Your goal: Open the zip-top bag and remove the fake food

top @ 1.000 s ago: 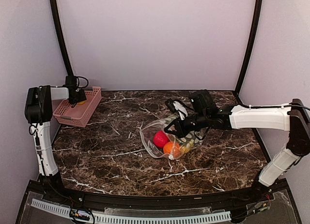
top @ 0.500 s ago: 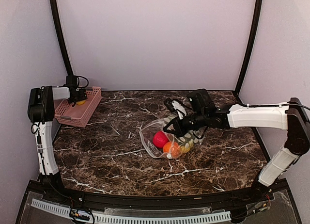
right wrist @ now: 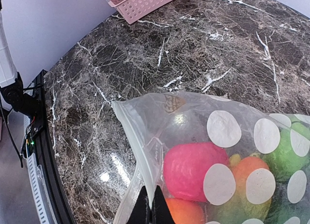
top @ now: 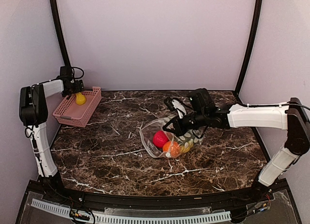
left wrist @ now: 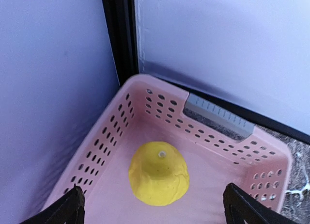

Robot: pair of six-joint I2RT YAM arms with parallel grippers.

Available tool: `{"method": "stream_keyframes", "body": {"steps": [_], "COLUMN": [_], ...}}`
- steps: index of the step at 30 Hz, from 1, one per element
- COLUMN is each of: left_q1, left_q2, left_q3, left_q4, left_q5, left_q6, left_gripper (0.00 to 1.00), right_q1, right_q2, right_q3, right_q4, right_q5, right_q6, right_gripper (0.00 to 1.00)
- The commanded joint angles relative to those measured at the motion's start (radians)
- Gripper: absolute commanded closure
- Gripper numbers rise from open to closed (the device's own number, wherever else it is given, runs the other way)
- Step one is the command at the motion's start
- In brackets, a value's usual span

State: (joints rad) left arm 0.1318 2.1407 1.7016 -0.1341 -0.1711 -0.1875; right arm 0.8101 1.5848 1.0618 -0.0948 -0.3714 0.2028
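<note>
- The left gripper [left wrist: 156, 207] hangs over the basket [left wrist: 114, 132] with its fingers wide apart and nothing between them. That fits a drop-off spot for food taken out.
- Straight below it, a yellow fruit [left wrist: 158, 173] lies loose on the basket floor, touching neither finger. It is the only thing visible in the basket.
- The right gripper [right wrist: 150, 207] is closed tight. Its tips sit on the clear film of the bag [right wrist: 160, 122] beside the zip edge, apparently pinching it. This grip probably keeps the floppy bag from sliding and holds its mouth up for the other arm.
- The bag rests on the table [right wrist: 145, 54], spread out ahead of the right gripper, with its open rim running off to the gripper's left.
- Inside, just ahead of the tips, a pink ball [right wrist: 193, 168] sits nearest the mouth. An orange ball [right wrist: 237, 168] is beside it and a green piece [right wrist: 286, 156] lies deeper. Most of the food is not yet out.
</note>
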Motion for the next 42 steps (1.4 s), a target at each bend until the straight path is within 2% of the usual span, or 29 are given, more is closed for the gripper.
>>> {"method": "stream_keyframes", "body": {"steps": [1,4,6,11,14,18,25,32,36,42], "left_q1": [-0.001,-0.014,-0.023,-0.083,-0.158,-0.235,-0.358,-0.52,-0.654,-0.841], "left_q2": [-0.161,-0.213,-0.26,-0.42,-0.52,-0.635,-0.842,-1.023,-1.113,-1.112], "left_q3": [-0.008,-0.018,-0.046,-0.224,-0.29,-0.425,-0.656,-0.896,-1.025,-1.17], "left_q4": [-0.12,-0.188,-0.211,-0.125,-0.112,-0.084,-0.007,0.127,0.273,0.494], "left_q5": [-0.064,-0.144,-0.136,-0.144,-0.143,-0.052,0.213,0.235,0.244,0.207], "left_q6": [-0.066,-0.109,-0.114,-0.097,-0.081,-0.073,-0.068,-0.041,0.019,0.147], "left_gripper": [0.01,0.01,0.01,0.01,0.01,0.01,0.01,0.01,0.01,0.01], "right_q1": [-0.009,-0.009,-0.01,-0.01,-0.011,-0.011,-0.011,-0.011,-0.011,-0.011], "right_q2": [0.004,0.004,0.004,0.002,-0.002,-0.006,-0.009,-0.022,-0.023,-0.026], "right_q3": [-0.015,-0.016,-0.014,-0.011,-0.017,-0.017,0.002,0.011,0.017,0.015], "right_q4": [0.061,0.07,0.073,0.073,0.076,0.077,0.06,0.037,0.019,0.003], "right_q5": [-0.016,-0.025,-0.028,-0.026,-0.026,-0.029,-0.036,-0.048,-0.058,-0.071], "right_q6": [-0.003,0.0,-0.002,-0.005,-0.009,-0.009,-0.014,-0.015,-0.017,-0.012], "right_gripper": [1.0,1.0,1.0,1.0,1.0,1.0,1.0,1.0,1.0,1.0]}}
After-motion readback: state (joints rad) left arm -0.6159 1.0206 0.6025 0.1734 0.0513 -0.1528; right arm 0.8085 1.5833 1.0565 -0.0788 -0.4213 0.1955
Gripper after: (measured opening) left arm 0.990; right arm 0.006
